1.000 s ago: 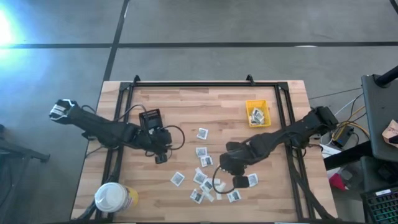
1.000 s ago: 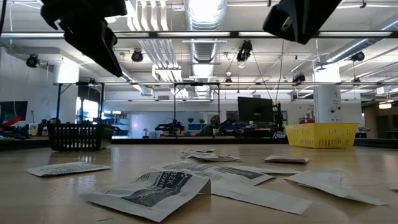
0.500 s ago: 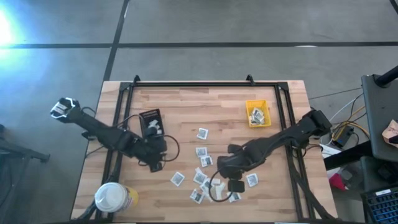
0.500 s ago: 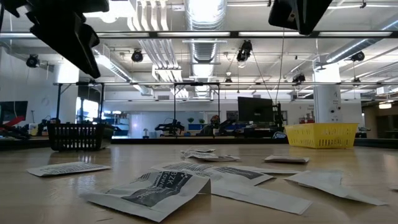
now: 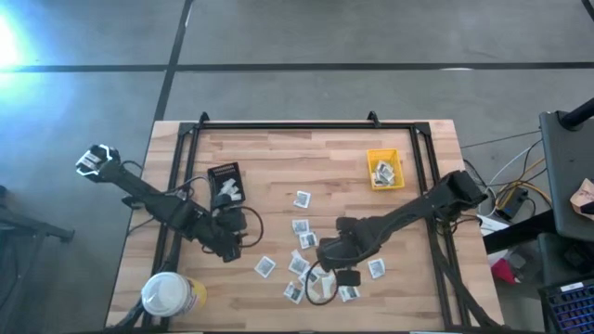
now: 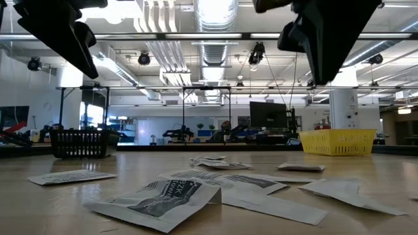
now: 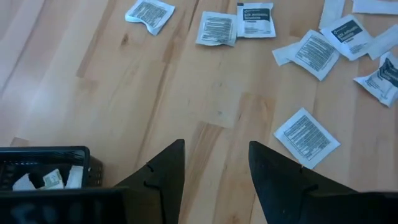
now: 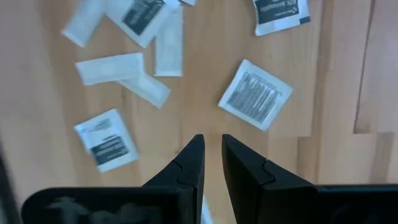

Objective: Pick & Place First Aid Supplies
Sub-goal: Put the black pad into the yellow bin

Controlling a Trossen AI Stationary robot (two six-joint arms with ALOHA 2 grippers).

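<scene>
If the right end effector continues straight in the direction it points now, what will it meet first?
Probably bare wooden table. The right end effector, its fingers nearly closed and empty, points at a gap between packets; the nearest packet lies just beside that line, though depth is unclear.

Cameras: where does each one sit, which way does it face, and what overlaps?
High: overhead, straight down on the table; both arms show.
Low: at tabletop height, level across packets into the room; arms enter from above.
Left wrist: past the open left gripper at wood and packets.
Right wrist: past the narrowly parted right gripper at scattered packets.
Shared: high and low both show the yellow bin.
</scene>
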